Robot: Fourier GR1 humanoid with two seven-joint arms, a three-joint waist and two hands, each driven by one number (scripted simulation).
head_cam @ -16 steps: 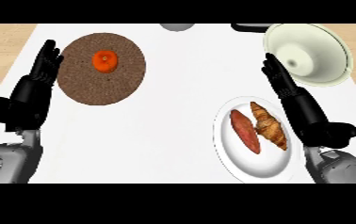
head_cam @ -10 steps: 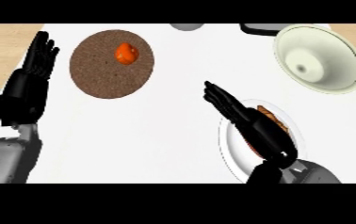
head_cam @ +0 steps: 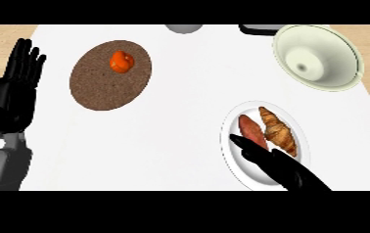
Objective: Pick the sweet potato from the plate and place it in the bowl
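Now the sweet potato [head_cam: 251, 128] lies on the white plate [head_cam: 233, 166], in its 11 o'clock part, with a croissant [head_cam: 279, 132] just beside it at 3 o'clock. The right hand [head_cam: 283, 169] comes in from 5 o'clock over the plate, open with fingers [head_cam: 245, 145] straight and holding nothing, the tips close to the potato's 7 o'clock end; whether they touch cannot be told. The step in hand looks like the reach and grasp. To do it well, the fingers should go down on the potato's 9 o'clock flank and the thumb into the narrow line between it and the croissant, so that only the potato comes up. A straight lift should clear the plate's rim. The bowl [head_cam: 334, 46] stands well apart at 1 o'clock near the worktop's [head_cam: 188, 124] far edge, with bare surface between for the carry. The brown plate [head_cam: 104, 91] at 10 o'clock is out of the way. The left hand [head_cam: 18, 87] rests open at 9 o'clock
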